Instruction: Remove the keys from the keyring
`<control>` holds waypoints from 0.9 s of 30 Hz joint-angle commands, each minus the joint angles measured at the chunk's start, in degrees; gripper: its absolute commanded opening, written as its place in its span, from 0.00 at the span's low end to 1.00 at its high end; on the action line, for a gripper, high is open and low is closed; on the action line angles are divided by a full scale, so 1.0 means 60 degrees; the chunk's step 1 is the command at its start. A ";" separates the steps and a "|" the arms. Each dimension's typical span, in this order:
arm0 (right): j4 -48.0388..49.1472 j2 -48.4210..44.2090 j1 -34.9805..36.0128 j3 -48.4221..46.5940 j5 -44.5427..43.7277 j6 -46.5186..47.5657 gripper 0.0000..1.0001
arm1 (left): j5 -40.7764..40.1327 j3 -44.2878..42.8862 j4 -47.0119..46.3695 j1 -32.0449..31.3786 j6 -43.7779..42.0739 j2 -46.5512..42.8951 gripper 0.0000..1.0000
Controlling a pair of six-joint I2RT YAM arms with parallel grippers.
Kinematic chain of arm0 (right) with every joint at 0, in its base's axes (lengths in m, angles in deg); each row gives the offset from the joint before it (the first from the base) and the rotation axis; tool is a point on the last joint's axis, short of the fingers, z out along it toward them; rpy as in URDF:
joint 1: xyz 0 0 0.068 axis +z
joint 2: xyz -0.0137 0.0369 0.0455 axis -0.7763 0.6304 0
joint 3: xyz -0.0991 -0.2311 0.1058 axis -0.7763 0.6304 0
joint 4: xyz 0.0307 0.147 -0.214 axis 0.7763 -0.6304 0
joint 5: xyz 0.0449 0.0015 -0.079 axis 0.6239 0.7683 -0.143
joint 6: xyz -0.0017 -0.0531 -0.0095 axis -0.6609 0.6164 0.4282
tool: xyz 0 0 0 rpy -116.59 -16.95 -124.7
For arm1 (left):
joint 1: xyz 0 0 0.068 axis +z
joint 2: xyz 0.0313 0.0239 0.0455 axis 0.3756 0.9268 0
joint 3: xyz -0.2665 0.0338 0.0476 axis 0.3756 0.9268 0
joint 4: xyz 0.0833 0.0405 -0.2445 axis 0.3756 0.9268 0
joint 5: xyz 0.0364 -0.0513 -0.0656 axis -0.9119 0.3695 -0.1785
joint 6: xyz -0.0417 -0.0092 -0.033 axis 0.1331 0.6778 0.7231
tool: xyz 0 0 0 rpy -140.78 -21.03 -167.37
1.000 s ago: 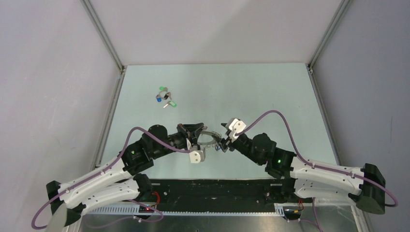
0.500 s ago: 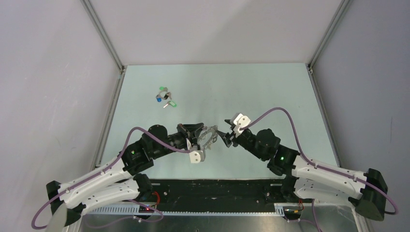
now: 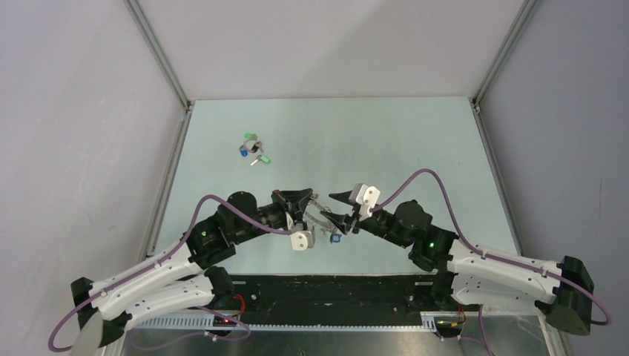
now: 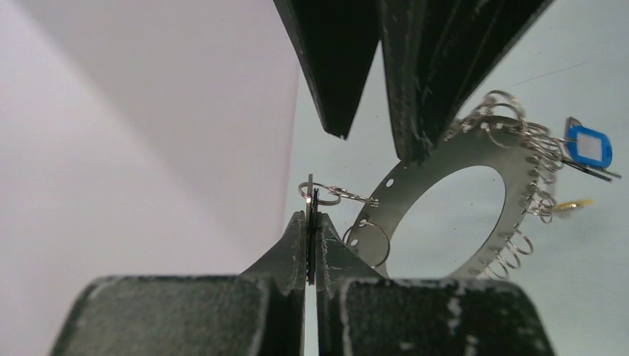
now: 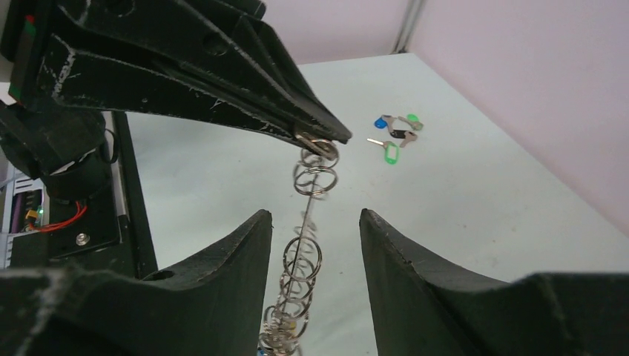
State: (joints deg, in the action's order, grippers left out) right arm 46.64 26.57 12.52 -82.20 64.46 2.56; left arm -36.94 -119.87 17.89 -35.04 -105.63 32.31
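Tabletop [image 3: 371, 141]: pale green, walled in white; loose keys [image 3: 254, 148] lie far left.
Left jaws: pinched shut on a thin key [image 4: 309, 189], wire-looped to the keyring.
Keyring [image 4: 438, 159]: hangs between both arms, edge-on to the right jaws.
Right jaws: partly open, empty, just short of the ring's looped rim; nearer for the next grasp.
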 commanded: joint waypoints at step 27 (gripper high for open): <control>-0.0068 -0.1251 -0.0956 -0.0160 0.0610 -0.0317 0.51 | -0.1966 -0.5443 0.5225 -0.0256 0.5015 0.3210 0.00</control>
State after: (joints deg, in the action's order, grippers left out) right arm 43.89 18.81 7.80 -82.20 64.83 1.31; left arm -48.63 -146.58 42.15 -35.70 -82.40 49.51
